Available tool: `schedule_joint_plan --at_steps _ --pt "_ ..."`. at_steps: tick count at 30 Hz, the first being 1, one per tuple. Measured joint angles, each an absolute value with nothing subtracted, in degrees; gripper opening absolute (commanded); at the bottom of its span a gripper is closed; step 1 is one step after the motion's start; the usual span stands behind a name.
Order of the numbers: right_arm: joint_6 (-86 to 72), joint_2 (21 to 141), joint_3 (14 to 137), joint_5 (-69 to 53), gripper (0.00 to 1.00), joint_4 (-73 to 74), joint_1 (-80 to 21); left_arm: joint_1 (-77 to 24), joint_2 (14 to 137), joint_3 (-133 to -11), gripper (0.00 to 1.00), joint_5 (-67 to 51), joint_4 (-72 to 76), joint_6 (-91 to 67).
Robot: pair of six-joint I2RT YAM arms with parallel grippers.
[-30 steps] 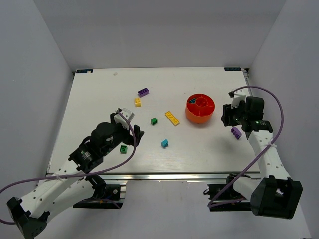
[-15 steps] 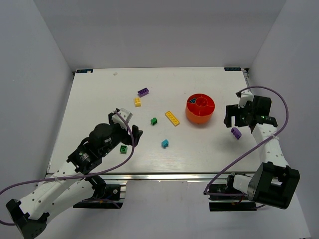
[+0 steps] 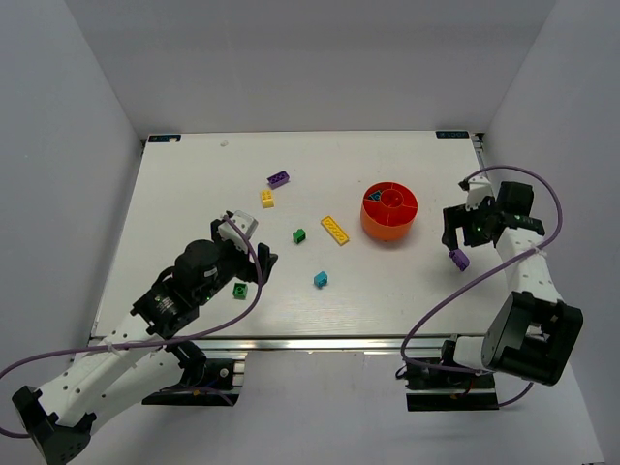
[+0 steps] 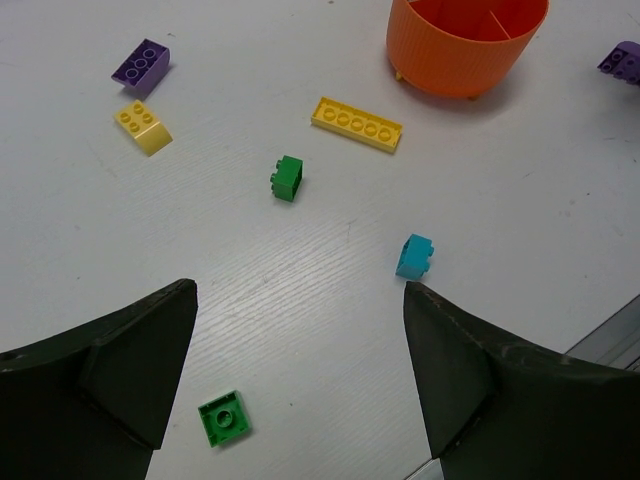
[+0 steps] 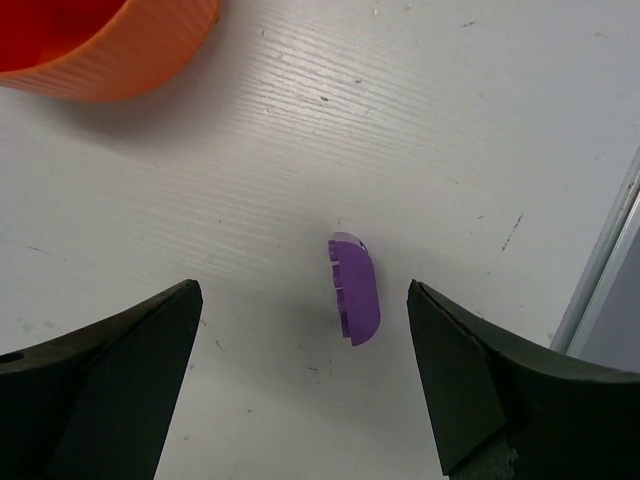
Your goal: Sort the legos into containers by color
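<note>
The orange-red bowl (image 3: 389,225) stands right of centre, with a teal piece in one compartment. Loose bricks lie on the white table: purple (image 3: 279,178), small yellow (image 3: 266,199), a long yellow plate (image 3: 335,230), green (image 3: 299,235), teal (image 3: 320,279) and a flat green one (image 3: 239,291). My left gripper (image 3: 258,263) is open and empty, hovering over the flat green brick (image 4: 224,418), which lies near its left finger. My right gripper (image 3: 455,240) is open and empty right above a curved purple brick (image 5: 354,290), which lies on its side between the fingers, nearer the right one.
The table's right edge and metal rail (image 5: 600,270) run close beside the purple brick. The bowl's wall (image 5: 110,50) is up and left of the right gripper. The left wrist view also shows the bowl (image 4: 467,40) at top right.
My right arm has swung its wrist toward the right edge and turned, so the gripper now sits over the purple brick. My left arm shifted only slightly. No brick has moved.
</note>
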State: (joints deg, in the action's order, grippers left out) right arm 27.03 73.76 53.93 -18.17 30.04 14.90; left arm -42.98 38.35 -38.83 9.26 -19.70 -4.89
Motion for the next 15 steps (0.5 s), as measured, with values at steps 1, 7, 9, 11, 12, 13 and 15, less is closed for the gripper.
schedule_joint_plan --at_steps 1,7,9,11,12,13,15 --pt "27.64 74.50 54.08 -18.17 0.88 30.17 14.94 -42.98 38.46 -38.83 0.93 9.23 -19.73 -4.89" --pt "31.31 79.07 55.81 -17.96 0.83 30.59 14.98 -42.98 38.76 -38.83 0.93 9.28 -19.75 -4.89" --pt "32.23 80.66 56.69 -17.67 0.81 30.52 14.98 -43.00 38.79 -38.83 0.94 9.28 -19.75 -4.84" --pt "33.08 82.54 57.36 -17.19 0.78 30.48 14.98 -43.00 38.79 -38.83 0.94 9.28 -19.75 -4.73" --pt "33.47 83.48 57.58 -16.86 0.78 30.44 14.98 -43.00 38.79 -38.83 0.94 9.30 -19.75 -4.71" --pt "33.61 84.38 57.71 -16.62 0.77 30.41 14.98 -43.00 38.79 -38.83 0.94 9.32 -19.75 -4.71" --pt "33.93 86.35 57.98 -16.16 0.77 30.41 14.98 -43.03 38.79 -38.83 0.94 9.45 -19.75 -4.69"
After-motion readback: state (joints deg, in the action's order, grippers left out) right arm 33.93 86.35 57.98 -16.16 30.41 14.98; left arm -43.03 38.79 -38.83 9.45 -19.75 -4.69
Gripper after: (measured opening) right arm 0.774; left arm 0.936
